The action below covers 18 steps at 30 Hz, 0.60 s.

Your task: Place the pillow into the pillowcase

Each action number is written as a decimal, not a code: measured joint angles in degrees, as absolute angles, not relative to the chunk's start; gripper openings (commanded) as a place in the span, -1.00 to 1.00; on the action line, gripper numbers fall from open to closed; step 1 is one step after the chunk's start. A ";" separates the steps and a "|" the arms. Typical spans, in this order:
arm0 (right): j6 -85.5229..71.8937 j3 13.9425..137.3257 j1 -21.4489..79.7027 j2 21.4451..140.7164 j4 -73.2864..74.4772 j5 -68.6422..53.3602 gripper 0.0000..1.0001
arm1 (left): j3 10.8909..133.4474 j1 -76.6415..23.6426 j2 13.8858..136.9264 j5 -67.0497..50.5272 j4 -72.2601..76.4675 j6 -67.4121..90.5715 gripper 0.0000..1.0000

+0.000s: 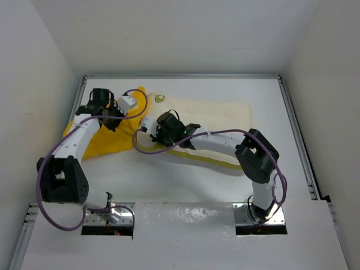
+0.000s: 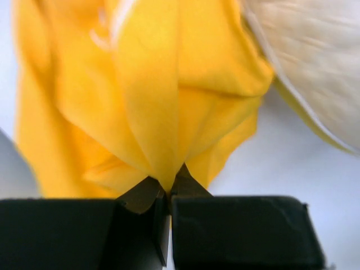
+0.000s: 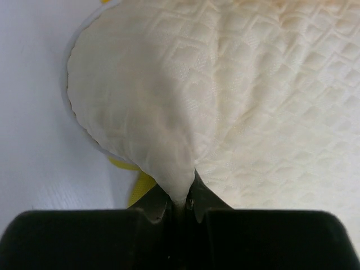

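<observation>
The cream-white quilted pillow (image 1: 216, 121) lies across the middle and right of the table, yellow trim along its near edge. The bright yellow pillowcase (image 1: 109, 138) lies bunched at the left, its edge against the pillow's left end. My left gripper (image 1: 115, 115) is shut on a pinched fold of the pillowcase (image 2: 169, 112), seen in the left wrist view at my fingertips (image 2: 167, 188). My right gripper (image 1: 153, 128) is shut on the pillow's left end; the right wrist view shows quilted fabric (image 3: 225, 101) gathered into the jaws (image 3: 181, 197). Some white print shows on the pillowcase.
The white table has metal rails along the left (image 1: 79, 101) and right (image 1: 295, 140) edges and white walls behind. A small yellow-green mark (image 1: 160, 98) sits at the pillow's far left corner. Purple cables (image 1: 140, 98) loop over both arms.
</observation>
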<state>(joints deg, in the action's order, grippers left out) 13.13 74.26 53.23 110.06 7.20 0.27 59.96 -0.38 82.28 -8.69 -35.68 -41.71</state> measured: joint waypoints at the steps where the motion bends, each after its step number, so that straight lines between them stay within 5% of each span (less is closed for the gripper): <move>1: 12.25 75.18 52.71 110.06 7.49 0.12 -1.00 | 63.51 -0.38 81.34 -10.13 -39.46 -43.75 -1.00; 7: 8.12 83.29 49.74 110.34 9.58 -0.38 -1.00 | 78.50 -0.40 78.06 -20.32 -57.95 -56.45 -1.00; 18: 2.66 101.23 45.28 122.98 11.73 -1.28 -1.00 | 83.33 -0.84 78.24 -31.27 -72.79 -64.71 -1.00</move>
<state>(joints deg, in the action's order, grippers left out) 2.66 101.23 45.28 122.98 11.73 -1.28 83.33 -0.84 78.24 -31.27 -72.79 -64.71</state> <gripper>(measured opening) 0.047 0.005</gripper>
